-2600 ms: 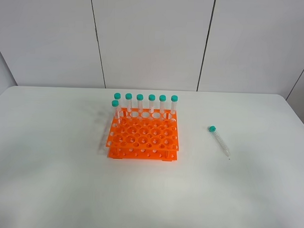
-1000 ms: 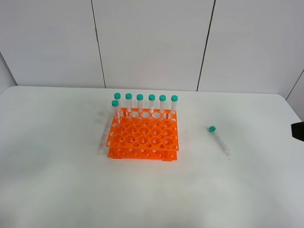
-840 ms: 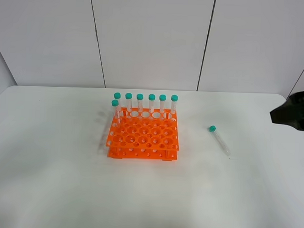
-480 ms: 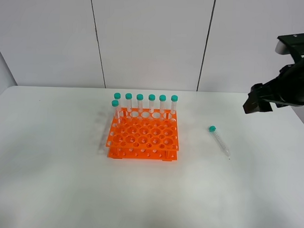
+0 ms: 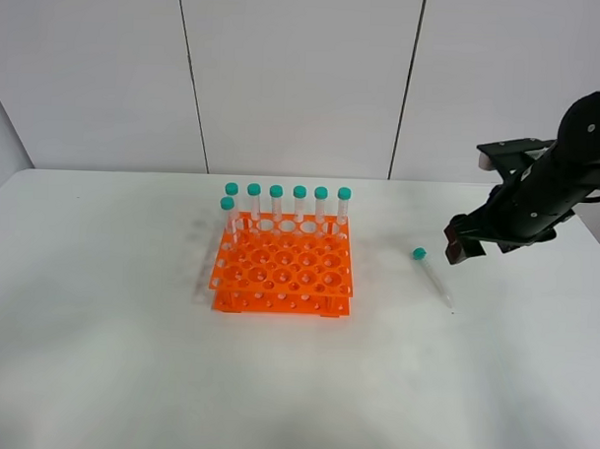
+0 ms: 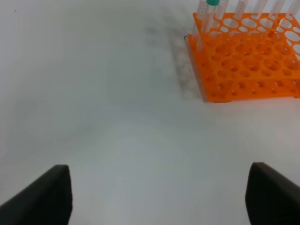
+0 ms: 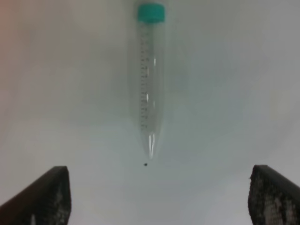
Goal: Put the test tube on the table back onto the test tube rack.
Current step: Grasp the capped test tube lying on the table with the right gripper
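Note:
The test tube (image 5: 432, 275), clear with a teal cap, lies on the white table (image 5: 99, 336) to the right of the orange test tube rack (image 5: 284, 270). My right gripper (image 5: 456, 247) hovers just right of the tube's cap end, open and empty. In the right wrist view the tube (image 7: 149, 84) lies centred ahead of the gripper (image 7: 159, 199), between the wide-apart fingertips (image 7: 47, 194). My left gripper (image 6: 157, 199) is open and empty over bare table. It is out of the exterior view. The rack (image 6: 248, 61) is ahead of it and to one side.
Several identical teal-capped tubes (image 5: 288, 202) stand upright along the rack's back row and far-left corner; its other holes are empty. The right arm (image 5: 543, 189) reaches in from the right, above the table's back right part. A white panelled wall stands behind the table.
The right arm has come into view from the right edge, then swung left and down until its gripper hangs beside the lying tube. Tube and rack have not moved.

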Controlling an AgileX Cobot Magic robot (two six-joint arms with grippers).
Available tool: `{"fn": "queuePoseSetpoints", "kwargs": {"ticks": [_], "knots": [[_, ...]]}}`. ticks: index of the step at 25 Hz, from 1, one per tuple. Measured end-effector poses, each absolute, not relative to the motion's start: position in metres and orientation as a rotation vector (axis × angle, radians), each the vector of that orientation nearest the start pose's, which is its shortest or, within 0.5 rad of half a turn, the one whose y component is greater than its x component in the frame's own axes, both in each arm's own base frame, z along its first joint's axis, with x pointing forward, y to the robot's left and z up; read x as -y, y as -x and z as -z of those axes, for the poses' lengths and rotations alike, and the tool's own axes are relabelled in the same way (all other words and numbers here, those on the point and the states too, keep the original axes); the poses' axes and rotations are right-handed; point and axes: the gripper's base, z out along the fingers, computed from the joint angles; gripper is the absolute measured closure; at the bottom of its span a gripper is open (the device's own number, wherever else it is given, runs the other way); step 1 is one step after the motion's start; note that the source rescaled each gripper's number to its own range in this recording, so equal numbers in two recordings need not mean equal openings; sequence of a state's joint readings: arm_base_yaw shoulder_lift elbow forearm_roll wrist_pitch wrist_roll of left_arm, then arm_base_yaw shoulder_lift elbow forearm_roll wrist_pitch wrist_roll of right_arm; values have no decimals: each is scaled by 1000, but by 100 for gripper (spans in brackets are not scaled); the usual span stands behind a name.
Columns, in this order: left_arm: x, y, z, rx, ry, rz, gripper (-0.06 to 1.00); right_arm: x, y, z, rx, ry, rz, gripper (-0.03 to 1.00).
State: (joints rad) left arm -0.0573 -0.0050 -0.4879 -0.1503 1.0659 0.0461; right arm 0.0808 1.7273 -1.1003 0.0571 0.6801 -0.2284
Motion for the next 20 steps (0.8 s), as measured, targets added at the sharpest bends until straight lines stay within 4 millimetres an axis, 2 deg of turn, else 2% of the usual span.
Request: {"fn": "queuePoseSetpoints", "kwargs": {"ticks": [6, 9, 14, 20], "knots": [[12, 6, -274, -2049, -113, 187, 18, -31, -352, -156, -2832, 387, -21, -3], [12, 6, -274, -2049, -113, 187, 18, -31, -356, -142, -2850, 389, -21, -3], [12, 6, -274, -2049, -113, 187, 18, -33, -376, -141, -2841, 389, -21, -3], [12, 6, -274, -2049, -113, 187, 18, -35, -394, -137, -2946, 362, -42, -3]]}}
